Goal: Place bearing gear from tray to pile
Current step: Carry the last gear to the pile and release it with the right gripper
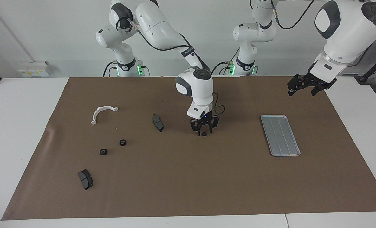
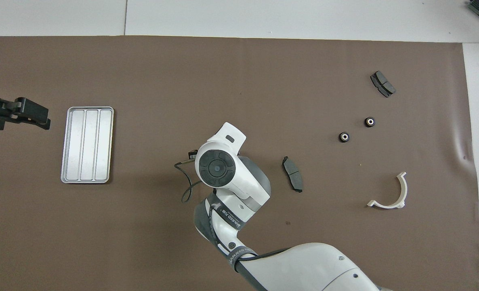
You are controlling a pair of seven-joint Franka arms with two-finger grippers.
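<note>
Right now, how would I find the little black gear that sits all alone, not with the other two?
Start at the brown mat and find the silver tray toward the left arm's end. Toward the middle from it, the right gripper hangs low over one small black gear. The two other gears lie together toward the right arm's end.

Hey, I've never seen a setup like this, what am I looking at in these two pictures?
Two white robot arms work at a table covered with a brown mat. One picture looks at them from across the table; the other looks down from above their end.

The right arm's tool is down at the mat's middle, around a small black gear; whether it grips it is unclear. The left arm's tool, open, waits in the air near the silver tray, which holds nothing.

Toward the right arm's end lie two more black gears, two dark brake pads and a white curved bracket.
</note>
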